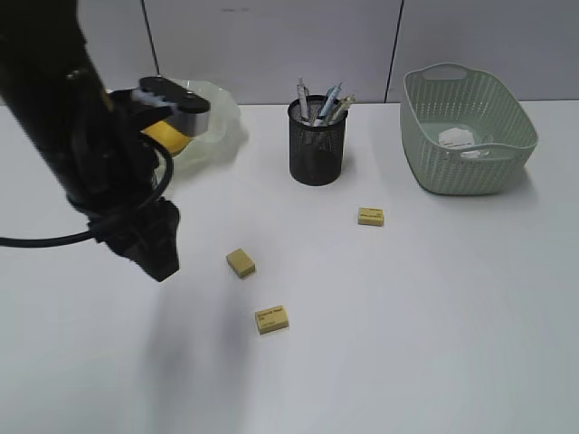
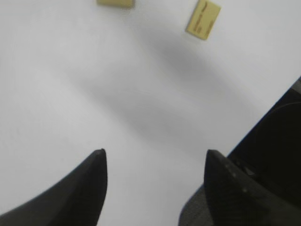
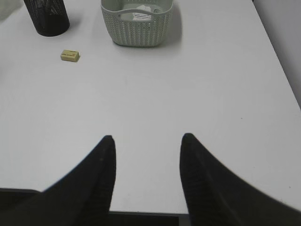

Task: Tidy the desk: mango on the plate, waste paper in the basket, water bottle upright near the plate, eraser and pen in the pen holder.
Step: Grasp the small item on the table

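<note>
At the far left of the exterior view the black left arm reaches over the plain white bench, its left gripper hanging above bare surface with nothing between its fingers; the left wrist view shows them spread wide, empty, with two erasers at about twelve and one o'clock ahead of them. Behind the arm, at roughly eleven o'clock on the bench, sits the translucent pale green plate with a ruffled rim, and the smooth yellow-orange mango lies on it, partly hidden by the arm. Three small yellow rectangular erasers lie on the bench: one near the middle, one just toward six o'clock from it, and one further right. At twelve o'clock stands the black wire-mesh cylindrical pen holder, upright, with several pens standing in it. At about two o'clock rests the pale green oblong plastic basket with woven-pattern walls, and the crumpled white waste paper lies inside. The right gripper appears only in its wrist view, fingers moderately apart and empty over the near edge of the bench.
</note>
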Controlling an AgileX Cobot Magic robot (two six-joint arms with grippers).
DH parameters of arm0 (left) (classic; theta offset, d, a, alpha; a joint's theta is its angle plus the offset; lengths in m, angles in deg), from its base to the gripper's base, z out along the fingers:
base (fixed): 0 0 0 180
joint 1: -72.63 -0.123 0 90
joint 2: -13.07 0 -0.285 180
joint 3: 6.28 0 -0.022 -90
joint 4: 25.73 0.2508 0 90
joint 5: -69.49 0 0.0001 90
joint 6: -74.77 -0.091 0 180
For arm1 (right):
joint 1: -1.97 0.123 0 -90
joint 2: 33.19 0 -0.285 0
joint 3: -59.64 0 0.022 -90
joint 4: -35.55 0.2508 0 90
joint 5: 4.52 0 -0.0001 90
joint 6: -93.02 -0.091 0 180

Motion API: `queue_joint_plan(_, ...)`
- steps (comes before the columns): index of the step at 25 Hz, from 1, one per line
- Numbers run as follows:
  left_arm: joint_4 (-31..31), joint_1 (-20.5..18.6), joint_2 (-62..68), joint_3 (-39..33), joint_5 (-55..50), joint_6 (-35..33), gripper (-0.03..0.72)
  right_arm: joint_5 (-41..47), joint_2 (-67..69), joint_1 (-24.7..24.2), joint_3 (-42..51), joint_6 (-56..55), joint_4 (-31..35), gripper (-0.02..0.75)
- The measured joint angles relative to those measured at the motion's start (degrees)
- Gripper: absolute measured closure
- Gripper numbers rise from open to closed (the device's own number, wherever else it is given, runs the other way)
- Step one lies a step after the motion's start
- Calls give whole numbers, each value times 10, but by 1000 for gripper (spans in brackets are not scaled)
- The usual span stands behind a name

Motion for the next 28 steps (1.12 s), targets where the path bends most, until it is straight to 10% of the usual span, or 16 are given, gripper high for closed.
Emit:
queue_joint_plan(13,-4,8,271,256,-7,-73,197,0,0,0,0,0,0,372)
queue_joint_plan(28,9,10,345,284,22,-74,193,-1,0,0,0,0,0,372)
